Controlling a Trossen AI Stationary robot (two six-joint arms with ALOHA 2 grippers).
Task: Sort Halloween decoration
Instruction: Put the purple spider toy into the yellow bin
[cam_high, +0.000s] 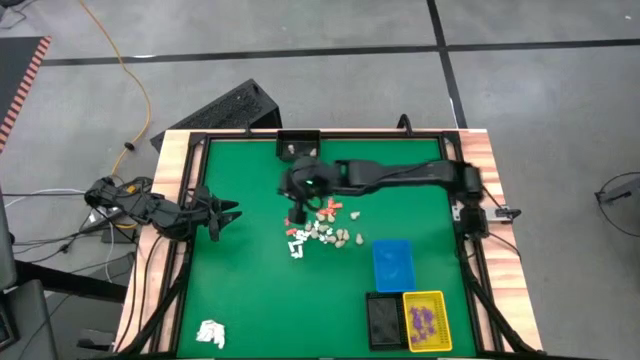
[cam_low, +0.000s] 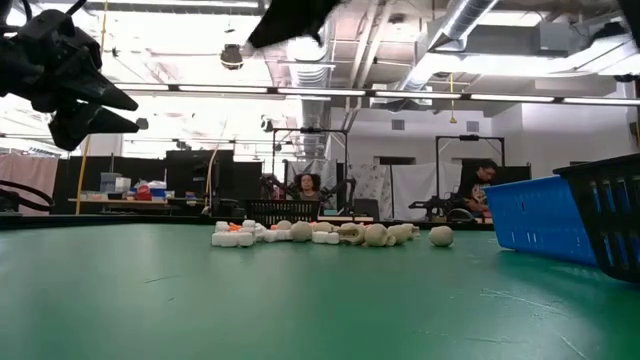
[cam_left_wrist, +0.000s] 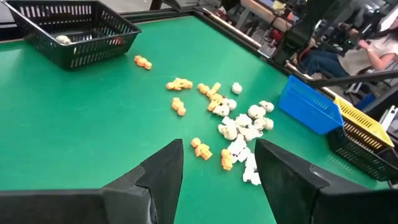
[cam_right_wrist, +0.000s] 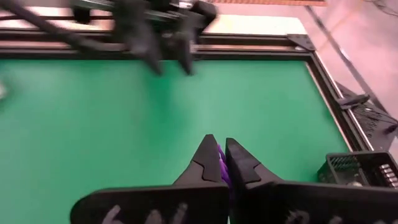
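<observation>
The Halloween decoration lies as a loose pile (cam_high: 322, 232) of tiny orange and white pieces on the green table's middle, also seen in the low view (cam_low: 320, 234) and the left wrist view (cam_left_wrist: 239, 127). My right gripper (cam_right_wrist: 218, 142) hangs high above the pile (cam_high: 296, 200), shut on a purple piece (cam_right_wrist: 221, 164). My left gripper (cam_left_wrist: 217, 165) waits open at the table's left side (cam_high: 225, 215), raised and pointing toward the pile. My right gripper pinches the purple piece (cam_right_wrist: 221, 164) between its two fingers; only a sliver of it shows in the narrow gap behind the fingertips. The fingers slant down toward the table's left side. The piece is lifted clear of the table.
A blue tray (cam_high: 392, 262), a black tray (cam_high: 383, 320) and a yellow tray (cam_high: 425, 322) with purple pieces sit at the near right. A black basket (cam_left_wrist: 74, 31) stands at the far edge. A white wad (cam_high: 210, 333) lies near left. People sit beyond the table (cam_low: 303, 188).
</observation>
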